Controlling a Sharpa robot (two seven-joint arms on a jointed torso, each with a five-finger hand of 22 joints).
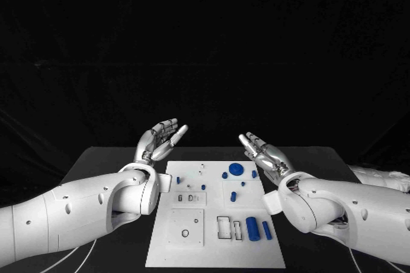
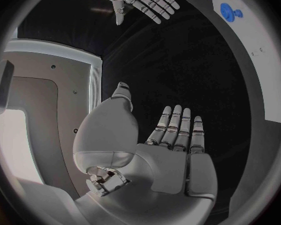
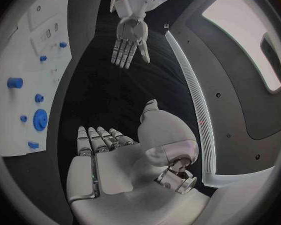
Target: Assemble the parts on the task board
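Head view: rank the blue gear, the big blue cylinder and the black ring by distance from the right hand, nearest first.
1. Blue gear: board's far end, just left of the right hand.
2. Big blue cylinder: near right part of the task board.
3. Black ring: near left part, farthest across.

Both arms wear smooth, glossy white shells, rounded and bulbous near the wrists, dotted with small dark screw holes. Thin white cables trail beneath the forearms. The left hand (image 1: 160, 138) and right hand (image 1: 263, 153) are silver metal with segmented fingers, white palm plates and exposed metallic thumb joints.
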